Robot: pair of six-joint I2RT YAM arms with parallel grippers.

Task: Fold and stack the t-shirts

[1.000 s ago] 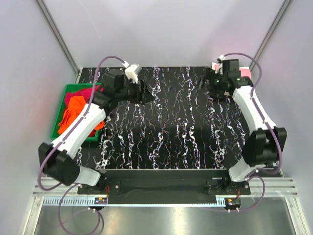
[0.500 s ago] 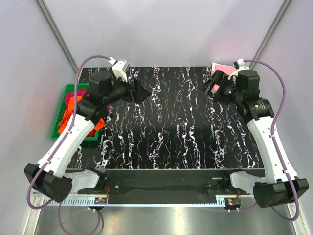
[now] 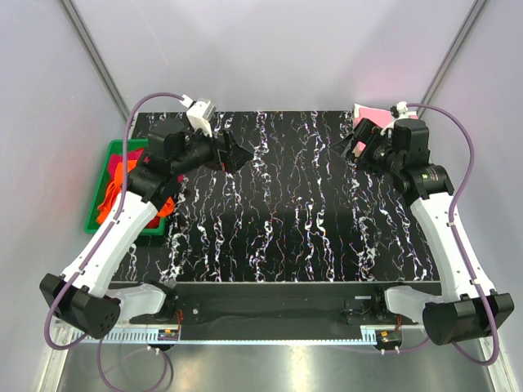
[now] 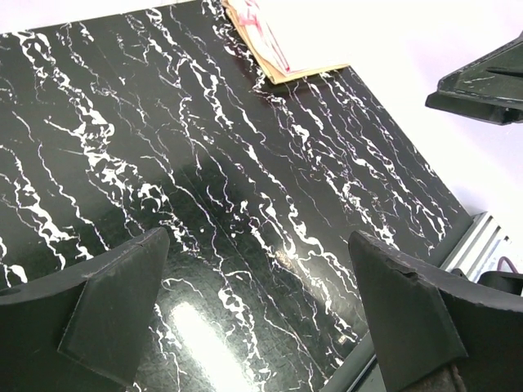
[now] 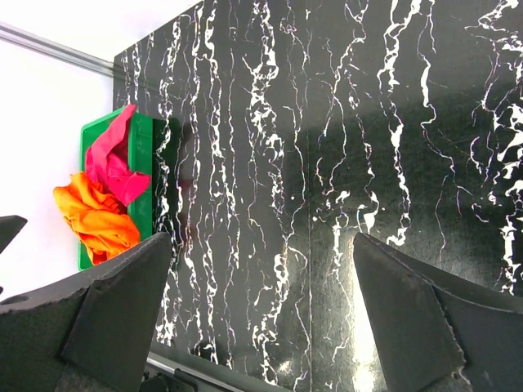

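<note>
A folded stack of light pink and white t-shirts (image 3: 369,114) (image 4: 263,42) lies at the table's back right corner. The bright orange t-shirt (image 3: 110,200) (image 5: 94,216) and the dark magenta-red t-shirt (image 3: 129,157) (image 5: 110,162) lie crumpled in the green tray (image 3: 96,200) (image 5: 144,139) on the left. My left gripper (image 3: 234,153) (image 4: 257,269) hangs open and empty over the back left of the table. Just left of the folded stack, my right gripper (image 3: 346,144) (image 5: 261,261) is open and empty too.
The black marbled tabletop (image 3: 294,212) lies between the two arms. A metal rail (image 3: 270,335) runs along the near edge by the arm bases. Grey walls close off the back and sides.
Both grippers have opened wide and lifted off the table. The right gripper has drawn back from the folded stack, and both arms have swung outward. Little has moved in the last half second.
</note>
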